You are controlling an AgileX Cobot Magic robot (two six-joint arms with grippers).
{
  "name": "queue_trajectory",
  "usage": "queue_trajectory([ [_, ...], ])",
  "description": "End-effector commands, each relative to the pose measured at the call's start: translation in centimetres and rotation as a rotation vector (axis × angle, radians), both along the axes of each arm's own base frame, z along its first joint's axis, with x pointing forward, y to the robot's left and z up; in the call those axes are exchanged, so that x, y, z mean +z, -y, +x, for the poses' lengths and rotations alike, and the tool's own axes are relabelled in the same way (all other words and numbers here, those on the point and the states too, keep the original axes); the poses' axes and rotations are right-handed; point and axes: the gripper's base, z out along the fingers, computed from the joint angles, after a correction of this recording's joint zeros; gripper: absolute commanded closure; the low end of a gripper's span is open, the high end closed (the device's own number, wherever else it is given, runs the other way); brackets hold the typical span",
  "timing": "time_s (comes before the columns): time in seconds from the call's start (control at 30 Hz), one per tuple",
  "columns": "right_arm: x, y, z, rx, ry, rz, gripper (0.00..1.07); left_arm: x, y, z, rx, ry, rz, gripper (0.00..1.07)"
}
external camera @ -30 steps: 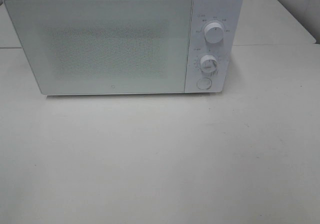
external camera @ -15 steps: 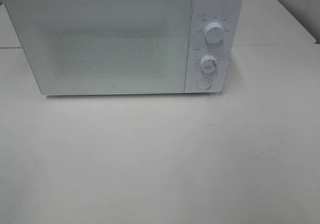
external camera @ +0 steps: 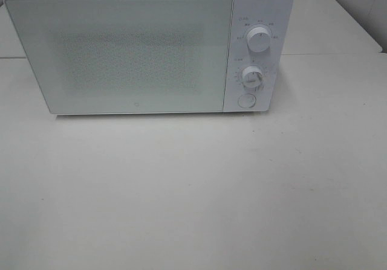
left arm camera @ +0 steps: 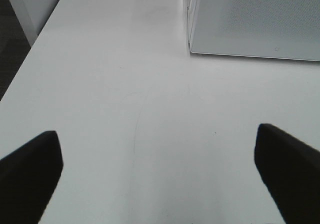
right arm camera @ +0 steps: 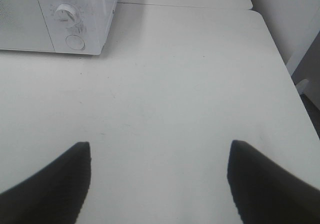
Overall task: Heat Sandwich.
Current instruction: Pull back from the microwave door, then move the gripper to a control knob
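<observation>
From the high exterior camera, a white microwave [external camera: 121, 52] stands at the back of a pale table [external camera: 193, 191] with its door shut. The control panel on its right side carries an upper knob [external camera: 259, 40], a lower knob [external camera: 252, 78] and a round button [external camera: 246, 101] beneath them. Neither arm shows in this view. The door's dotted window does not let the inside be seen.

In the left wrist view, the left gripper [left arm camera: 157, 149] hangs over bare table [left arm camera: 125, 83]. Its two dark fingers [left arm camera: 30, 174] stand spread wide apart with nothing between them. A lower corner of the microwave [left arm camera: 255, 18] lies ahead of it, well apart.

In the right wrist view, the right gripper [right arm camera: 160, 154] also has its jaws parted wide and grips nothing, with only table [right arm camera: 190, 73] between the fingers [right arm camera: 50, 184]. Ahead of it sits the panel end of the microwave [right arm camera: 30, 13], with a knob [right arm camera: 66, 12] and the round button [right arm camera: 75, 42] visible.

The sandwich appears in none of the three views, so its place cannot be told.
</observation>
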Motion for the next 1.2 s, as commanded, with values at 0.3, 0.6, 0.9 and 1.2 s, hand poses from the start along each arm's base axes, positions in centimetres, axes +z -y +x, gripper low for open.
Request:
queue_trajectory([
  [0.3,1.3,0.0,0.1,-0.008,0.057,0.013,0.33,-0.1,0.1,-0.3,-0.001,0.031,-0.005,0.06],
  [0.6,2.6,-0.1,2.6,-0.003,0.077,0.011,0.29,-0.1,0.1,-0.3,-0.001,0.031,-0.005,0.06],
  [0.9,3.5,-0.3,6.0,0.006,0.103,0.011,0.31,-0.1,0.1,-0.3,-0.001,0.031,-0.005,0.06],
  [1.2,3.7,-0.5,9.8,0.013,0.109,0.010,0.31,-0.1,0.1,-0.3,-0.001,0.031,-0.005,0.06],
])
